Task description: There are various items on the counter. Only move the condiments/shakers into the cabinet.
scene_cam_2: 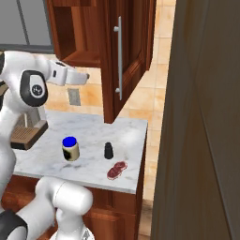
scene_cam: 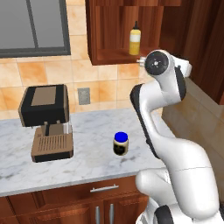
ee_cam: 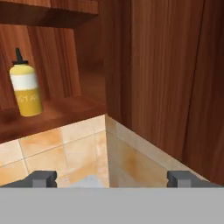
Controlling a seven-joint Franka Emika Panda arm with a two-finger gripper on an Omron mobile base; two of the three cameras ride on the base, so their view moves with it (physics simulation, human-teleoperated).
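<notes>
Left base view: the yellow squeeze bottle (scene_cam: 134,40) stands upright in the cabinet (scene_cam: 105,30); the blue-lidded jar (scene_cam: 120,143) sits on the marbled table (scene_cam: 87,164), right of a coffee machine (scene_cam: 47,122). Right base view: the jar (scene_cam_2: 70,148), the small black shaker (scene_cam_2: 108,150) and the dark-red lumpy object (scene_cam_2: 116,170) rest on the table, apart. Hand view: the fingers (ee_cam: 43,178) stand wide apart, holding nothing; the bottle (ee_cam: 26,85) stands on the cabinet floor.

Dark reddish-brown wooden wall cabinet (scene_cam: 114,30) stands open at front; yellow squeeze bottle with black nozzle (scene_cam: 135,39) sits upright on its bottom board, bare board to bottle's left. Cabinet's open door with metal handle (scene_cam_2: 126,56) juts out over white-grey marbled counter (scene_cam_2: 91,140), above small black shaker (scene_cam_2: 108,150)
</notes>
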